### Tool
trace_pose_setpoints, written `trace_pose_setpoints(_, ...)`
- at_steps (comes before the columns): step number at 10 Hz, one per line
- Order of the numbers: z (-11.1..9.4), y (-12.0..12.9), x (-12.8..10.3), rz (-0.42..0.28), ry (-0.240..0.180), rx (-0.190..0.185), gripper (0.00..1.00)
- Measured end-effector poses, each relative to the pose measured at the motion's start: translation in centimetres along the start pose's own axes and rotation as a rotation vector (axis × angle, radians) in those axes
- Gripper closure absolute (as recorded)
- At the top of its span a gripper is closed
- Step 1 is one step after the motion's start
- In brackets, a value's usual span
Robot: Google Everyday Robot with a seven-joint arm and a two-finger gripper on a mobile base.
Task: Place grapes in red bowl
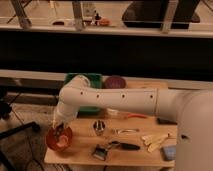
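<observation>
The red bowl (59, 140) sits at the front left corner of the wooden table (135, 156). My white arm bends down from the right, and the gripper (60, 131) hangs right over the bowl, its tip above the rim. A small dark clump at the gripper's tip looks like the grapes (60, 134). I cannot tell whether it is held or resting in the bowl. Part of the bowl's inside is hidden by the gripper.
A green bin (89, 79) and a dark purple bowl (115, 81) stand at the back. A steel cup (99, 127) is right of the red bowl. A black-handled brush (122, 146), a metal utensil (125, 131), bananas (155, 141) and a blue sponge (170, 151) lie to the right.
</observation>
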Motion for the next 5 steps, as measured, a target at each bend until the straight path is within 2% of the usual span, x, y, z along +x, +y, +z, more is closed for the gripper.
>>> trace_pose_setpoints(5,0.80,-0.97,-0.66,-0.012,-0.028,-0.001,1.00)
